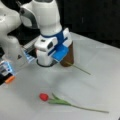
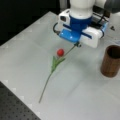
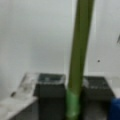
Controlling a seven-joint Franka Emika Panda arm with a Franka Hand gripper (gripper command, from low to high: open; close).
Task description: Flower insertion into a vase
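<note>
The pincer (image 3: 75, 97) is seen low over the worktop (image 2: 82, 97), its fingers (image 3: 51, 87) closed on a green stem (image 3: 80, 50). The vase (image 2: 111, 61) stands just beside it as an upright obstacle, its mouth uncovered. A red flower (image 1: 57, 100) lies flat in a front view's lower part. Bare worktop is left toward a front view's right.

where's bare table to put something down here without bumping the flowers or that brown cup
Bare white table lies at a front view's left, beyond the red tulip lying flat, and at the bottom right below the copper-brown cylinder vase. It is crowded at the top middle, where the blue-and-white gripper clamps a thin green stem close to the tulip.
</note>
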